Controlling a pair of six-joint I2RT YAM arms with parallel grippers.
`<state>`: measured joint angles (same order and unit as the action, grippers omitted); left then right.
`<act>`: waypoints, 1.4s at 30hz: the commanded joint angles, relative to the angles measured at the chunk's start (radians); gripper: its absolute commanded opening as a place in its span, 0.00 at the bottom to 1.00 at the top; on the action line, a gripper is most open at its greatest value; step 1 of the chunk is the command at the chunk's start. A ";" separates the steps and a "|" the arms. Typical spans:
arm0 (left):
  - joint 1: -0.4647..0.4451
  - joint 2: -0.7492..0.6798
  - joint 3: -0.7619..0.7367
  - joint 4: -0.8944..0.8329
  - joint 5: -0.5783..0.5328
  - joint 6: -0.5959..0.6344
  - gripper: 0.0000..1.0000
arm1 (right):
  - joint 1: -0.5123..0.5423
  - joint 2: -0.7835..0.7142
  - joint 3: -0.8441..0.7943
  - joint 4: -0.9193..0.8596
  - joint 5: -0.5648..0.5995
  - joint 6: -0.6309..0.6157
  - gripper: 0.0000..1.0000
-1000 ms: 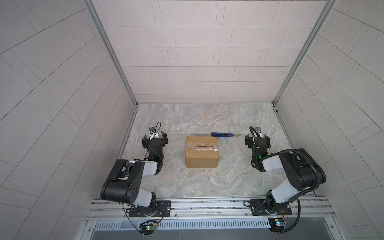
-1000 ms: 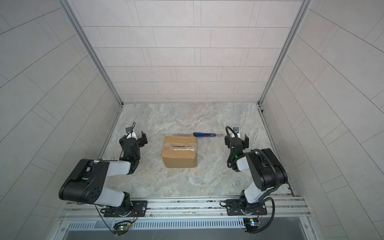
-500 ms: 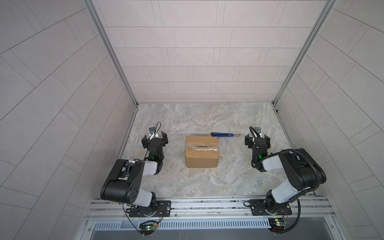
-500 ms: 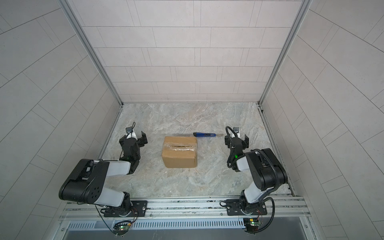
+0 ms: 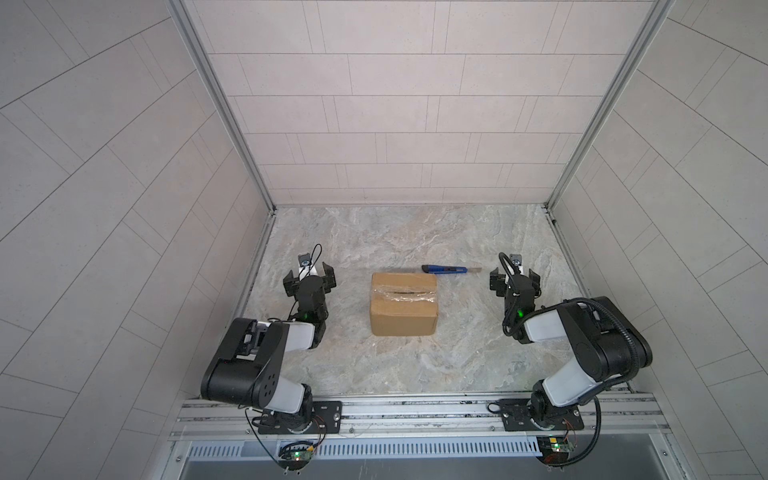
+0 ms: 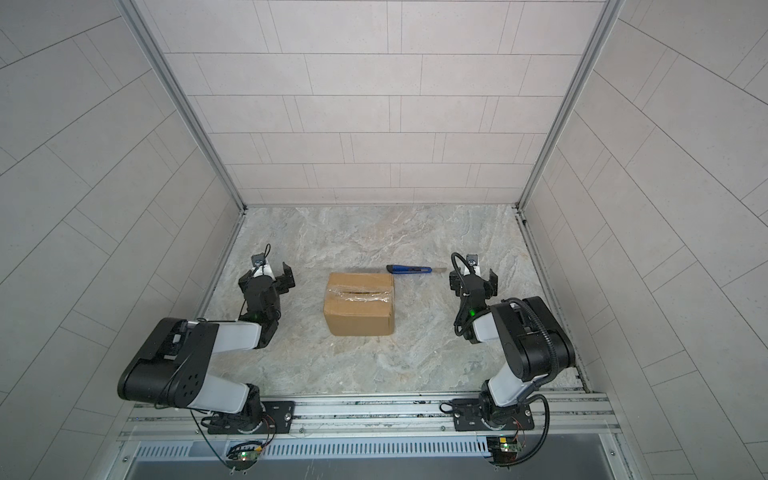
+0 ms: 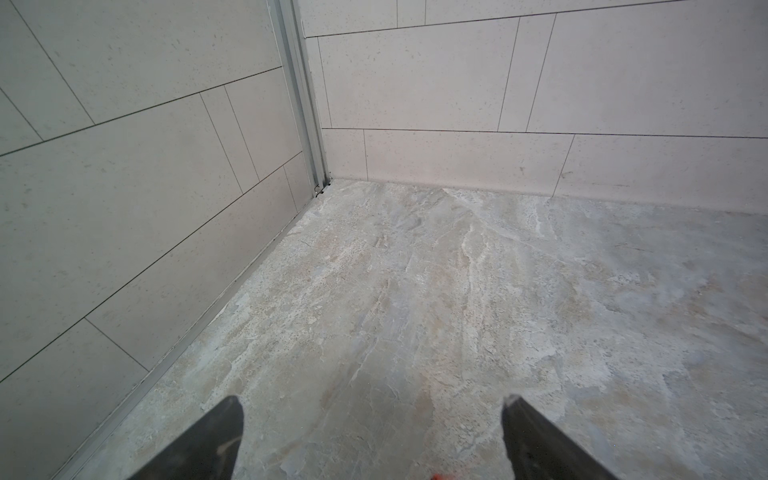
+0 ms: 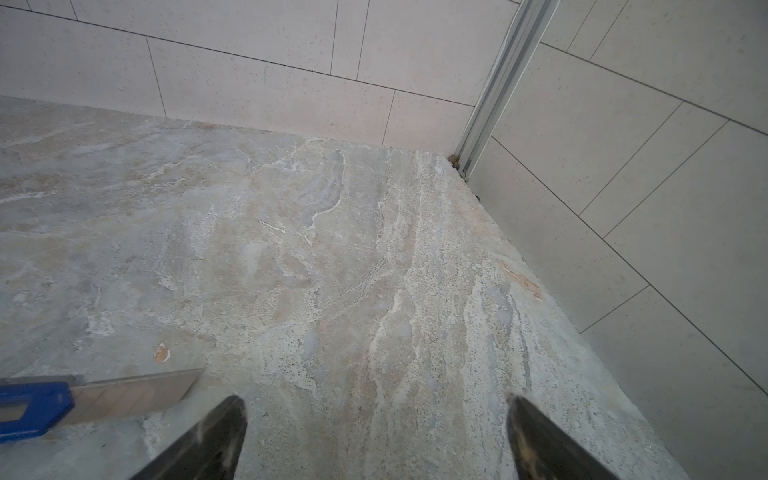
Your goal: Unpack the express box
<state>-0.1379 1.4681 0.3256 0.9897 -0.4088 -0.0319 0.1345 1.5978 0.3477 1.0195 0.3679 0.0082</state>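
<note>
The box (image 5: 403, 303) (image 6: 359, 303) sits in the middle of the marble table (image 5: 415, 365), between the two arms and well apart from both. Its flaps are closed, and shiny clear tape runs left to right along the top seam. A blue knife (image 5: 444, 270) (image 6: 409, 270) lies just beside the box's far right corner, lengthwise left to right; I cannot tell whether it touches the box. Its blade (image 8: 137, 390) is pushed out and points right, with its tip near the right gripper (image 5: 514, 280) but apart from it. That gripper rests low to the right of the box, its jaws spread wide and holding nothing; the right wrist view shows only bare table between the fingertips (image 8: 224, 419). The left gripper (image 5: 308, 277) rests low to the left of the box. Its jaws are likewise spread wide and empty, and it faces the far left corner where the tiled walls (image 7: 457, 83) meet.
</note>
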 commanded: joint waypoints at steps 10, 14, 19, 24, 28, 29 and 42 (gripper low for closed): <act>-0.009 -0.108 0.026 -0.112 -0.038 0.006 1.00 | -0.029 -0.082 0.050 -0.145 -0.020 0.021 0.99; -0.011 -0.283 0.073 -0.285 -0.080 -0.033 1.00 | -0.029 -0.194 0.162 -0.436 -0.029 0.022 0.99; -0.011 -0.400 0.094 -0.403 -0.034 -0.115 1.00 | -0.019 -0.273 0.124 -0.425 -0.067 0.025 0.99; -0.016 -0.560 0.127 -0.617 0.051 -0.281 1.00 | 0.030 -0.441 0.237 -0.724 -0.133 0.116 0.99; 0.009 -0.708 0.149 -0.832 0.095 -0.494 1.00 | -0.019 -0.525 0.206 -0.734 -0.275 0.407 1.00; 0.012 -0.719 0.171 -0.894 0.182 -0.476 1.00 | -0.035 -0.524 0.168 -0.659 -0.360 0.395 1.00; -0.218 -0.948 0.095 -1.240 0.505 -0.702 1.00 | 0.206 -0.671 0.278 -1.247 -0.416 0.409 0.99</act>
<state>-0.3126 0.5957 0.4290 -0.1627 0.0586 -0.6544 0.3103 0.9833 0.6224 -0.0444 -0.0643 0.3908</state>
